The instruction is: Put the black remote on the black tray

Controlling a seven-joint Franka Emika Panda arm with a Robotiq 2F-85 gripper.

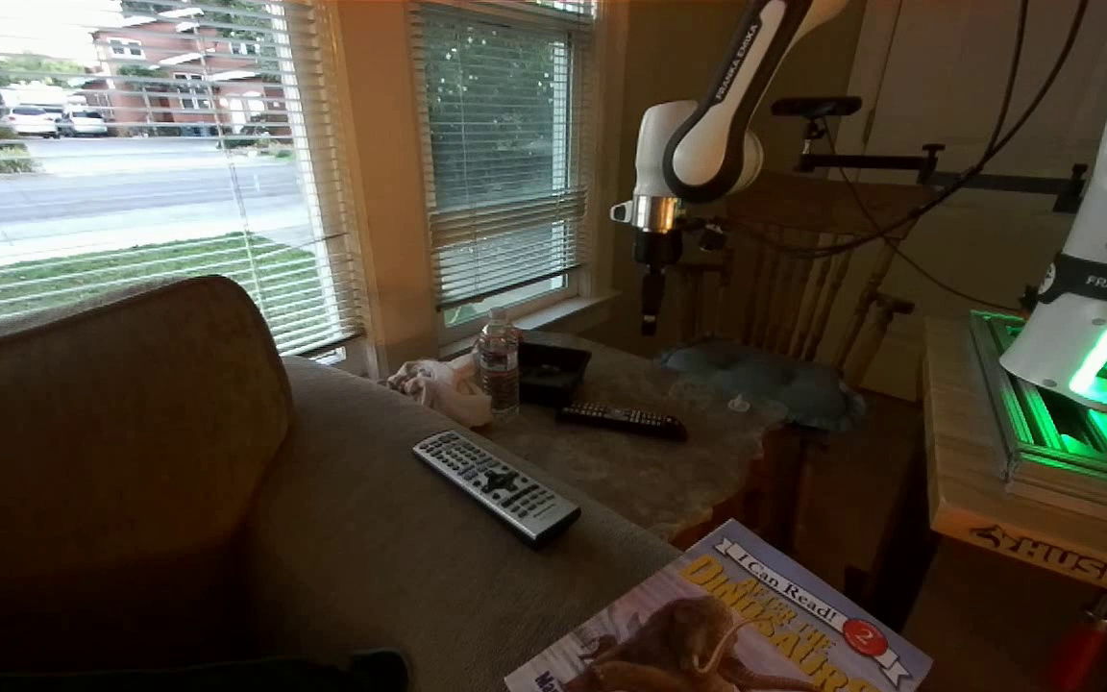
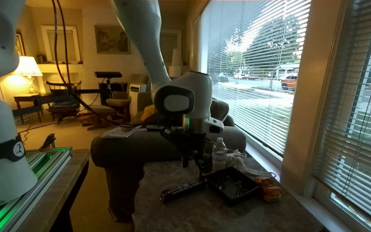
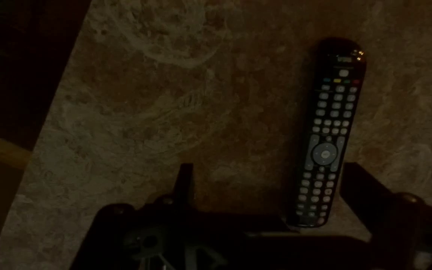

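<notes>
The black remote (image 1: 623, 420) lies flat on the stone-topped table in both exterior views (image 2: 183, 189), with many pale buttons on its face. The black tray (image 1: 565, 386) is a low-walled box beside the remote's far end; it also shows in an exterior view (image 2: 218, 192), with small bright specks inside that I cannot make out. My gripper (image 1: 650, 325) hangs above the table, fingers down, also seen in an exterior view (image 2: 193, 165). In the wrist view my gripper (image 3: 267, 164) is open and empty; the remote (image 3: 323, 153) lies below, between the fingertips and close to the right finger.
A water bottle (image 1: 500, 370) and a white cloth or bag (image 1: 443, 389) stand by the tray. An orange package (image 2: 271, 190) touches the tray's other side. A silver remote (image 1: 496, 485) and a book (image 1: 726, 625) lie on the sofa arm. A cushioned chair (image 1: 765, 380) is beyond the table.
</notes>
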